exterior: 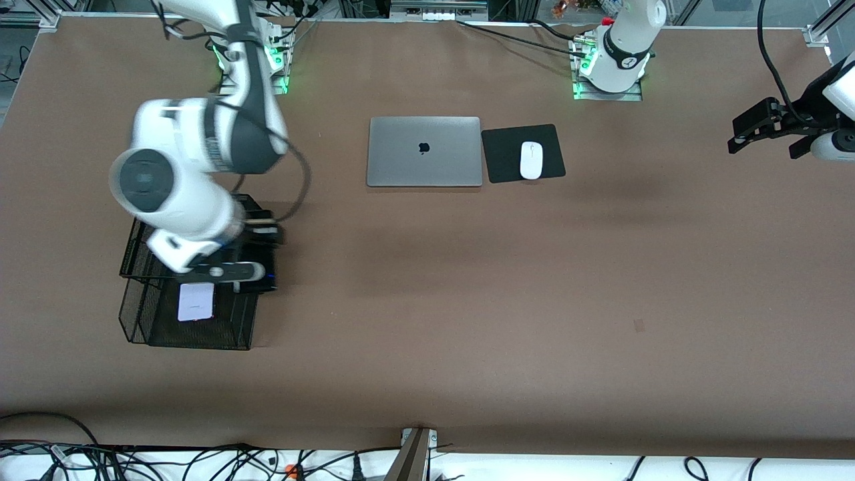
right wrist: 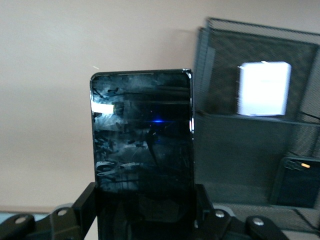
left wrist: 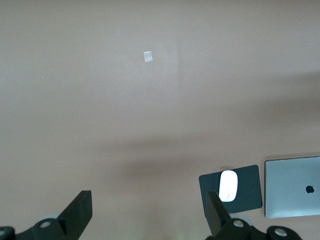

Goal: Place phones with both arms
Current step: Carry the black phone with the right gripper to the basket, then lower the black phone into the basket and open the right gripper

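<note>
My right gripper (exterior: 262, 267) is shut on the long slim black phone (right wrist: 142, 130) and holds it over the edge of a black mesh basket (exterior: 200, 337) at the right arm's end of the table. In the right wrist view the fingers (right wrist: 85, 205) clamp the phone's lower end, with the basket (right wrist: 235, 150) beside it. The white phone (exterior: 196, 302) lies in the basket's compartment nearest the front camera and also shows in the right wrist view (right wrist: 263, 88). The small black phone (right wrist: 299, 182) sits in another compartment, hidden by the arm in the front view. My left gripper (exterior: 761, 130) is open and empty, waiting in the air at the left arm's end; its wrist view (left wrist: 148, 200) shows bare table under it.
A closed silver laptop (exterior: 424, 151) lies mid-table near the bases, with a white mouse (exterior: 531, 160) on a black pad (exterior: 504, 170) beside it. Both show in the left wrist view, the laptop (left wrist: 295, 187) and the mouse (left wrist: 228, 185). A small tape mark (exterior: 639, 325) is on the brown tabletop.
</note>
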Action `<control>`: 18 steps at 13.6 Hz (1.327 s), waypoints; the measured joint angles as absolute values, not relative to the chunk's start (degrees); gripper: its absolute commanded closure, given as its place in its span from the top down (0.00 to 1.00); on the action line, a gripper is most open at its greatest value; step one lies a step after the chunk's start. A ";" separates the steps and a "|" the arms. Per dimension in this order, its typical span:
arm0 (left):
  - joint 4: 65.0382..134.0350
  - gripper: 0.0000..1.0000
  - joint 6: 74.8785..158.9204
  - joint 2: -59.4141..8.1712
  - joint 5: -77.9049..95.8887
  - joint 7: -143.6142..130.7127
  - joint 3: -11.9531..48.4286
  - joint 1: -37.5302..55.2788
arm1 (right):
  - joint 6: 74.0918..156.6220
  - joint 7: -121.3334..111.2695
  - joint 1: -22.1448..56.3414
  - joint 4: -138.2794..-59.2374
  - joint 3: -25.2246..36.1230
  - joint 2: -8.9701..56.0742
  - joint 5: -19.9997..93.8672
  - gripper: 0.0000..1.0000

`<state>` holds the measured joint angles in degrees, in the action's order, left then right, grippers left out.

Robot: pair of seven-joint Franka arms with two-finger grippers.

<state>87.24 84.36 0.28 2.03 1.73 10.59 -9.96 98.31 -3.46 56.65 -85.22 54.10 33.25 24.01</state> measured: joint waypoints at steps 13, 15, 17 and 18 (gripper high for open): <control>87.34 1.00 82.22 -0.19 2.03 1.76 10.54 -11.23 | 98.47 -5.00 58.00 -95.50 59.81 30.84 24.02 0.00; 87.34 1.00 82.11 -0.19 2.03 1.76 10.74 -11.23 | 98.50 -5.00 58.36 -97.50 60.58 30.10 24.02 0.00; 87.34 1.00 82.08 -0.19 2.03 1.76 10.85 -11.23 | 100.05 -5.00 58.59 -99.27 61.01 29.73 24.02 0.00; 87.34 1.00 82.08 -0.19 2.03 1.76 10.86 -11.23 | 102.11 -5.00 58.73 -100.55 61.01 29.53 24.02 0.00</control>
<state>87.34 82.08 -0.19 2.03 1.76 10.86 -11.23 102.11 -5.00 58.73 -100.55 61.01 29.53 24.02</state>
